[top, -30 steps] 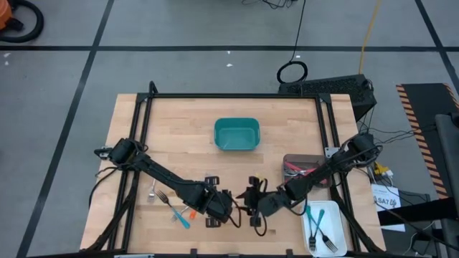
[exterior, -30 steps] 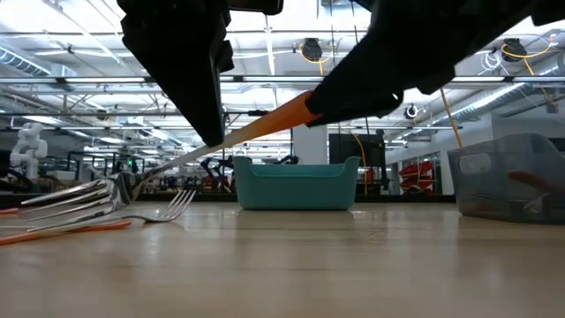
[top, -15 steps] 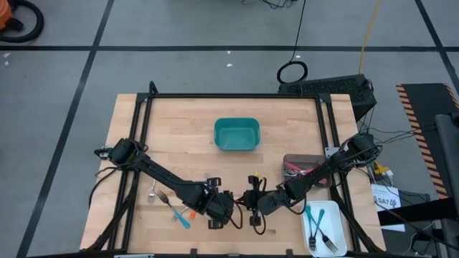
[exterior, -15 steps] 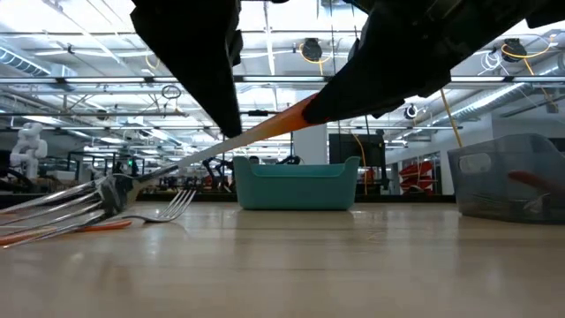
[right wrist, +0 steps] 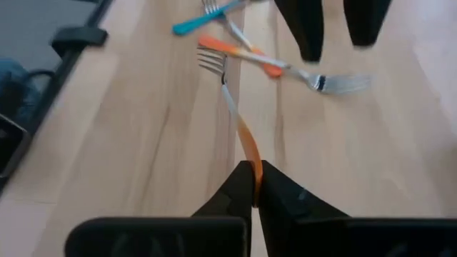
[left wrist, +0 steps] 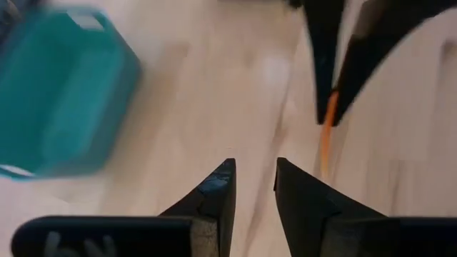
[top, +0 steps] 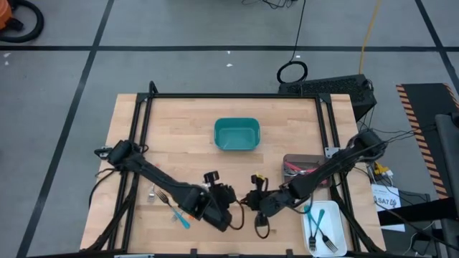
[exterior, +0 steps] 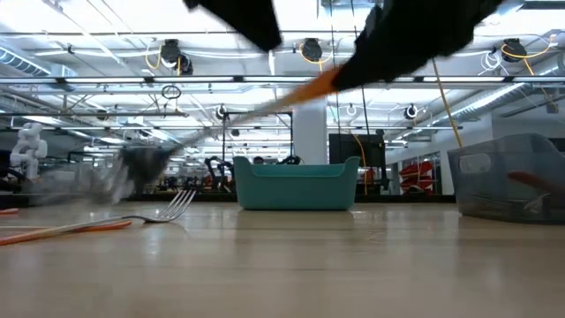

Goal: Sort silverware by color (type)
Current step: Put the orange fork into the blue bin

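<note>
The right tool (right wrist: pixel 253 187) sits low center in the high view, pinching the end of an orange-handled fork (right wrist: pixel 243 135), which hangs clear of the desk (top: pixel 179 129) in the low view. The left tool (left wrist: pixel 253 187) is just left of it, fingers spread a bit, holding nothing. More forks (top: pixel 176 211) lie lower left. Teal bin (top: pixel 236 135) sits up center.

Three containers: one teal bin (top: pixel 218 135) at 12 o'clock, one grey bin (top: pixel 290 159) at 3, one white tray (top: pixel 331 211) at 5 with two teal forks (top: pixel 315 229). One raised orange fork (right wrist: pixel 245 139). At 7, at least one teal fork (top: pixel 180 218) and one orange fork (right wrist: pixel 243 53).
</note>
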Tool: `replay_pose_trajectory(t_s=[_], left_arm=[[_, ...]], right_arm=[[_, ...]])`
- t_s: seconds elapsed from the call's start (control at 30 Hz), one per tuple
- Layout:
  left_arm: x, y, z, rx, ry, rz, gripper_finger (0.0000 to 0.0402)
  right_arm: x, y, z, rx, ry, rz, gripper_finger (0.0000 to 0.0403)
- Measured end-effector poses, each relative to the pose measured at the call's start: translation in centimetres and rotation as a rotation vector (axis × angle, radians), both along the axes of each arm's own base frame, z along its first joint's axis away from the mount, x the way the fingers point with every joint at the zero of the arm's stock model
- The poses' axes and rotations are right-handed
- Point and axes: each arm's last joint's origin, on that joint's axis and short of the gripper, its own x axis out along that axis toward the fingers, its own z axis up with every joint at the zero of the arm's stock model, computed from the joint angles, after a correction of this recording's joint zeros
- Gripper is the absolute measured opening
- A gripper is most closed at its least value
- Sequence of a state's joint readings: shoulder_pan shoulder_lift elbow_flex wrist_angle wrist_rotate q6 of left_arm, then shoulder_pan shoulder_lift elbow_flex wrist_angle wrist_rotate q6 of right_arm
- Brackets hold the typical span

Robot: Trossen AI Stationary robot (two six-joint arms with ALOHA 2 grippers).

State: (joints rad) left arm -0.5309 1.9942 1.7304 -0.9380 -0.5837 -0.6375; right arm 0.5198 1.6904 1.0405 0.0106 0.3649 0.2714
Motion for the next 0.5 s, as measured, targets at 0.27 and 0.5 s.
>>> replay_pose_trajectory(t_s=[0.27, 0.5], left_arm=[[-2.8, -3.6, 4.6, 0.278, -0.213, 0.03, 0.0099], [-4.2, -4.8, 3.3, 0.331, -0.222, 0.025, 0.0099]], right_arm=[[-4.0, -0.6, 5.2, -0.06, -0.041, -0.007, 0.0002], [-8.1, -2.4, 9.9, -0.088, -0.117, -0.038, 0.0002]])
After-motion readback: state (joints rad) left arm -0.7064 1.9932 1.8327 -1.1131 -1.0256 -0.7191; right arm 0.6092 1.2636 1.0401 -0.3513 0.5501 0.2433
